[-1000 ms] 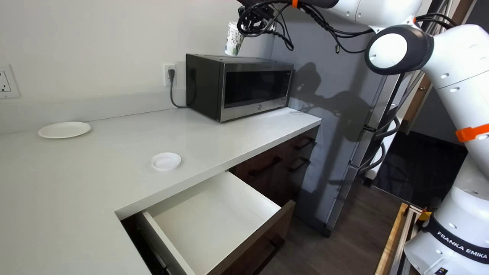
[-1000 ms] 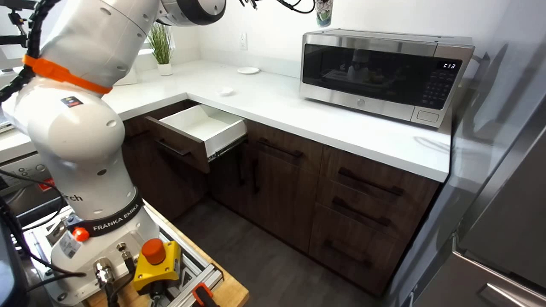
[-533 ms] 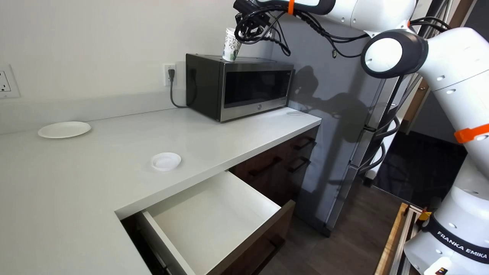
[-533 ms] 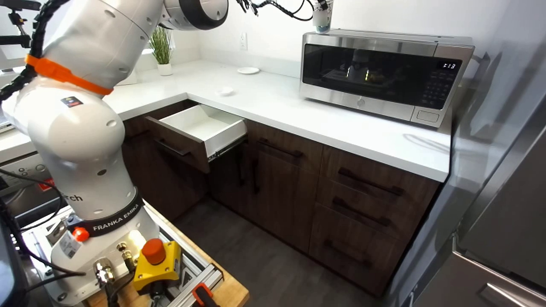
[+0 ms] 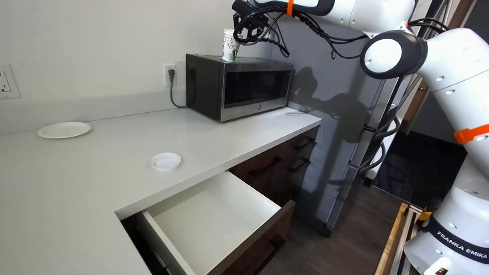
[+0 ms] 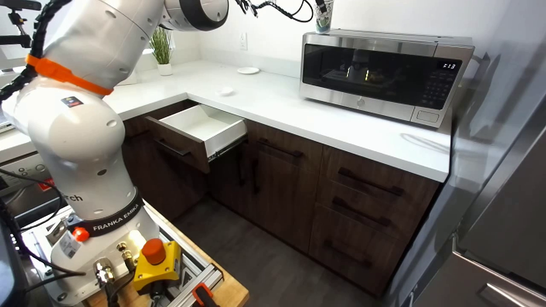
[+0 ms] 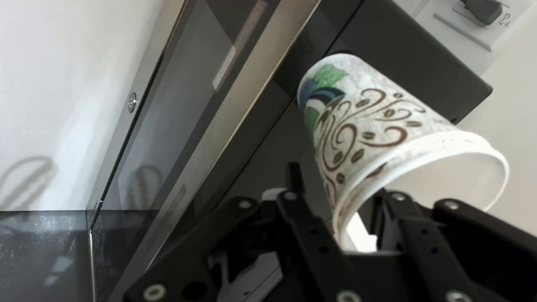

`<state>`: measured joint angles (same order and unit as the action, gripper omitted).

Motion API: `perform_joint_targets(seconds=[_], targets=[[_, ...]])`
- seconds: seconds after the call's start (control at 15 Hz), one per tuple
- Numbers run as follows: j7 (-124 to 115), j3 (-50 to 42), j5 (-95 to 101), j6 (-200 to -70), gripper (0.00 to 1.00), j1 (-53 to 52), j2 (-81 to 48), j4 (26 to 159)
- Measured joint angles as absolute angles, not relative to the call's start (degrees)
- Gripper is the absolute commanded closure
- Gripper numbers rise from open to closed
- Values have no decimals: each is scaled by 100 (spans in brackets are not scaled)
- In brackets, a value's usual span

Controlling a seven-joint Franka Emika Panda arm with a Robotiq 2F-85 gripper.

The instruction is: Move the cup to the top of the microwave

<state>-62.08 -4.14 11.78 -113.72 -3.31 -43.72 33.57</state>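
Observation:
The cup is white with brown swirls and a green mark. It stands nearly upright on the front left part of the top of the microwave, as also seen with the cup and the microwave in both exterior views. In the wrist view my gripper has its fingers apart around the rim end of the cup. A gap shows between the left finger and the cup wall. The right finger is partly hidden behind the rim. The microwave's dark top lies under the cup.
A small white saucer and a white plate lie on the counter. A drawer stands open below. A grey fridge side rises beside the microwave. Loose black cables hang from the arm.
The arm has lowered, and the cup has come down from above the microwave onto its top. In the last half second the cup stays in place while the fingers appear to have spread from it.

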Motion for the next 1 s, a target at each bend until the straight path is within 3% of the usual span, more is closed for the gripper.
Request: perform_joint_targets(seconds=[0.27,0.33,1.0], targets=[[-6205,-347,1178,-11560,3,-333,-4395,3357],[-6200,-323,1178,-11652,0,-335,-4398,3356],[-5726,3,1180,-12581,0,-420,-4318,3345]])
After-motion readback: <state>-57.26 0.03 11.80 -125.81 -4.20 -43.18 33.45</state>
